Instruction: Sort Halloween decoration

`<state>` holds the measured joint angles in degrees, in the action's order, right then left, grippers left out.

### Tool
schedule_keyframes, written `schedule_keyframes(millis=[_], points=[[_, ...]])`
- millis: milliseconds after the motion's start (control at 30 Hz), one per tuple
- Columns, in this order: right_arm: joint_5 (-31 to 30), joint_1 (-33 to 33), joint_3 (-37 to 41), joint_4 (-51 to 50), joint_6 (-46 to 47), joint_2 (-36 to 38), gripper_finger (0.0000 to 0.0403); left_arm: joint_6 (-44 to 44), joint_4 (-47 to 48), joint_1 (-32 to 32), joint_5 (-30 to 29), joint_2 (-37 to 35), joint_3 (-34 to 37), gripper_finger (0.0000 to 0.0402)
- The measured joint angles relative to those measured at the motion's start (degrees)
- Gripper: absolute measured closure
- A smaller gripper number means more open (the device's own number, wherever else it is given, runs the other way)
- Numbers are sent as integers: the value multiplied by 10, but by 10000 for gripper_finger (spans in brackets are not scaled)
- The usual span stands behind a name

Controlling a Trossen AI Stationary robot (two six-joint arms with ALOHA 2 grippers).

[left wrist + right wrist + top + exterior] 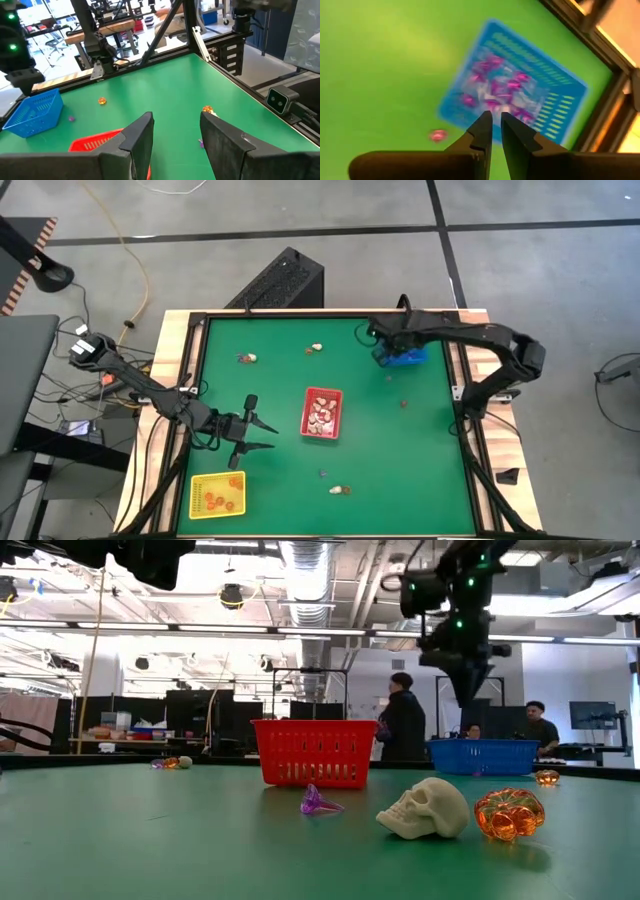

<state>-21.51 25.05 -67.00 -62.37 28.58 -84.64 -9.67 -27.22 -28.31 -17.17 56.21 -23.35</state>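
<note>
Nearest the low camera: a cream skull (425, 808), an orange pumpkin (509, 814) and a purple trinket (318, 802) are lying loose on the green table (150, 840), unsorted.
My right gripper (496, 131): I am hanging it over the blue tray (555, 90) of purple pieces, fingers narrowed to a slit; nothing is showing between them.
My left gripper (176, 136): I am waiting partly open near the yellow tray (217, 495).
Red tray (322, 412): it is sitting mid-table, holding pale pieces.
Risk: one purple piece (438, 135) is lying just outside the blue tray; I judge a careless sweep could scatter it.
</note>
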Motion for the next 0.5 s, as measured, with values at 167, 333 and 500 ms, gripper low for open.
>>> schedule_keyframes(millis=[167, 333, 500], points=[[18, 48, 23, 10, 10, 0, 333, -2, 6, 0, 0, 0, 0, 248], [22, 22, 25, 14, 19, 0, 333, -6, 15, 0, -7, 0, 0, 248], [54, -43, 32, 21, 49, 0, 322, -6, 23, 0, -12, 0, 0, 248]])
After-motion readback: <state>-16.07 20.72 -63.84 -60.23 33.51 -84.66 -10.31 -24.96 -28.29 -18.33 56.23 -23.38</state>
